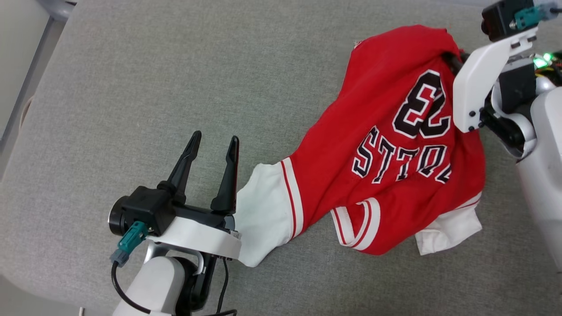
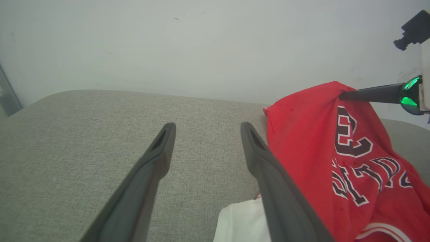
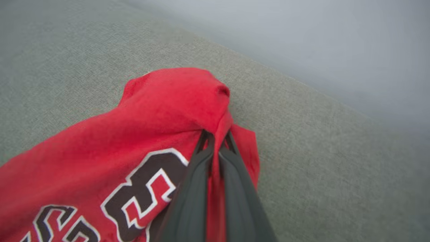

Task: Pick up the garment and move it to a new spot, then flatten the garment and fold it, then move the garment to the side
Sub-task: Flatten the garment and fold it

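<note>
The garment (image 1: 377, 145), a bright red jersey with black white-outlined letters and the number 23, lies crumpled on the grey cushion, its white panels trailing toward the lower left. My right gripper (image 3: 216, 134) is shut on a fold of red cloth near the jersey's far end, and the fabric (image 3: 174, 101) rises in a peak at the fingers. In the head view that gripper's dark fingers (image 1: 452, 61) disappear under the red cloth. My left gripper (image 1: 214, 139) stands open beside the white panel (image 1: 263, 210), with nothing between its fingers (image 2: 158, 158). The jersey (image 2: 319, 148) lies to the right of them.
The grey fabric cushion (image 1: 153, 87) spreads wide to the left and beyond the jersey. Its rounded edge (image 1: 26, 114) runs down the far left, with pale floor outside it. A plain pale wall (image 2: 201, 43) stands behind the cushion.
</note>
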